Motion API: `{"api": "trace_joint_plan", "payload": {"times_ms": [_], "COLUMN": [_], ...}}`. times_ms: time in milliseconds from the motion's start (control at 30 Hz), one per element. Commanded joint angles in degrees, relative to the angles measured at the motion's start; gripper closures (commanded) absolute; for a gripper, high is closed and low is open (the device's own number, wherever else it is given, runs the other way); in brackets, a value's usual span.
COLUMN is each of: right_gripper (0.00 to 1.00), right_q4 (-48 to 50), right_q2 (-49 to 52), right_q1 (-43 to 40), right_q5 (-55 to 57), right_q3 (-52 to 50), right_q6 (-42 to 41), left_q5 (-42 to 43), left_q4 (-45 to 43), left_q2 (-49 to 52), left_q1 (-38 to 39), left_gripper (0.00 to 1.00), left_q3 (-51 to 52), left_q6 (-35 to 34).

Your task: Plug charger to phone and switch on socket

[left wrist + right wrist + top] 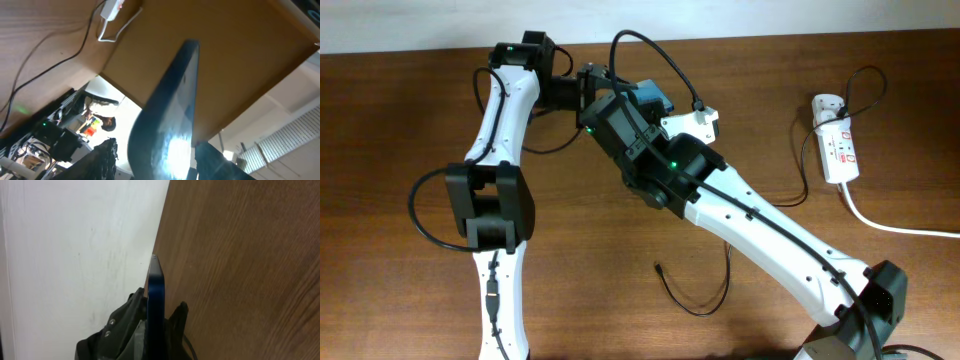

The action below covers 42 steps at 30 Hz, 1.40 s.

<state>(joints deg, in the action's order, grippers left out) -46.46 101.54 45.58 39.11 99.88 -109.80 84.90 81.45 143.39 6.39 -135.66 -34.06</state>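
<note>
The phone (657,96) is held up off the table near the back edge, only its blue end showing past the arms. My right gripper (638,108) is shut on it; in the right wrist view the phone (155,290) stands edge-on between the fingers (156,317). My left gripper (588,88) reaches in from the left. In the left wrist view the phone (170,110) lies between its fingers (156,146), with a gap at the left finger. The charger cable (715,300) lies loose on the table, its tip (660,267) free. The socket (838,150) lies far right.
A white adapter (825,105) sits at the socket's far end. The socket's thick white cord (895,226) runs off to the right. The socket (111,10) and a black cable (45,45) also show in the left wrist view. A white wall borders the table's far edge (80,240).
</note>
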Motion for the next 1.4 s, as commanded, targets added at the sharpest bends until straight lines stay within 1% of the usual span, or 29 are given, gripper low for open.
{"api": "trace_joint_plan", "payload": {"times_ms": [0, 67, 133, 300, 367, 433, 467, 500, 567, 600, 800, 867, 933, 1000, 1033, 1067, 1100, 1167, 1200, 1300, 1333, 1367], "right_gripper": [0.96, 0.96, 0.96, 0.96, 0.96, 0.96, 0.96, 0.96, 0.96, 0.96, 0.96, 0.96, 0.96, 0.95, 0.90, 0.88, 0.82, 0.46, 0.37, 0.17, 0.09, 0.04], "right_q4": [0.83, 0.96, 1.46, 3.87, 4.09, 4.07, 4.09, 4.07, 4.07, 4.17, 4.72, 5.16, 5.38, 5.38, 5.38, 5.38, 5.40, 5.40, 5.42, 5.33, 5.29, 5.29], "right_q2": [0.22, 0.76, 2.10, 3.74, 3.74, 3.74, 3.74, 3.74, 3.74, 3.74, 3.74, 3.74, 3.74, 3.74, 3.74, 3.74, 3.74, 3.74, 3.61, 1.75, 0.72, -0.81], "right_q1": [0.52, 0.52, 0.55, 0.55, 0.55, 0.55, 0.55, 0.55, 0.55, 0.55, 0.55, 0.55, 0.55, 0.55, 0.55, 0.55, 0.55, 0.52, 0.52, 0.52, 0.52, 0.39], "right_q5": [4.72, 5.57, 5.51, 5.53, 5.51, 5.51, 5.51, 5.51, 5.29, 4.44, -0.28, -1.53, -3.15, -3.15, -3.15, -3.15, -3.13, -1.20, 1.36, 6.21, 7.87, 8.55], "right_q3": [1.33, 1.33, 1.33, 1.33, 1.33, 1.33, 1.33, 1.33, 1.33, 1.33, 1.33, 1.33, 1.33, 1.33, 1.33, 1.33, 1.33, 1.33, 1.33, 1.33, 1.33, 1.33], "right_q6": [-0.68, -0.68, -0.68, -0.63, -0.66, -0.66, -0.66, -0.66, -0.63, -0.63, -0.59, -0.59, -0.59, -0.15, -0.15, 0.35, 1.42, 4.44, 6.93, 17.46, 20.65, 24.26], "left_q5": [-1.55, 0.74, 4.96, 4.94, 4.92, 4.46, 3.43, 2.29, 2.14, 2.16, 2.34, 2.38, 2.82, 2.80, 2.80, 2.82, 2.82, 2.80, 2.75, 2.71, 2.29, 1.46], "left_q4": [-1.49, -1.44, -1.27, -1.25, -1.25, -1.27, -1.27, -1.25, -1.27, -1.25, -1.25, -1.22, -0.09, 0.66, 0.68, 0.68, 0.68, 0.63, 0.59, -1.57, -2.32, -3.69], "left_q2": [0.26, 0.26, 0.26, 0.26, 0.26, 0.26, 0.26, 0.26, 0.26, 0.26, 0.26, 0.26, 0.26, 0.26, 0.26, 0.26, 0.26, 0.26, 0.26, 0.26, 0.26, 0.26], "left_q1": [-0.17, -0.17, -0.17, -0.17, -0.17, -0.17, -0.15, -0.17, -0.17, -0.17, -0.15, -0.17, -0.15, -0.07, -0.07, -0.07, -0.07, -0.07, -0.07, -0.07, -0.07, -0.07], "left_gripper": [0.47, 0.47, 0.46, 0.46, 0.53, 0.54, 0.56, 0.60, 0.62, 0.67, 0.75, 0.82, 0.83, 0.90, 1.00, 1.00, 1.00, 1.00, 1.00, 1.00, 1.00, 1.00], "left_q3": [-1.01, -1.01, -1.01, -1.01, -1.01, -1.01, -1.01, -1.01, -1.01, -1.01, -1.01, -1.01, -1.01, -1.01, -1.01, -1.01, -1.01, -1.01, -1.01, -1.01, -1.01, -1.01], "left_q6": [-4.35, -4.35, -4.35, -4.35, -4.35, -4.35, -4.35, -4.35, -4.35, -4.35, -4.35, -4.35, -4.35, -4.35, -4.35, -4.35, -4.35, -4.35, -4.31, -4.28, -4.28, -4.26]}}
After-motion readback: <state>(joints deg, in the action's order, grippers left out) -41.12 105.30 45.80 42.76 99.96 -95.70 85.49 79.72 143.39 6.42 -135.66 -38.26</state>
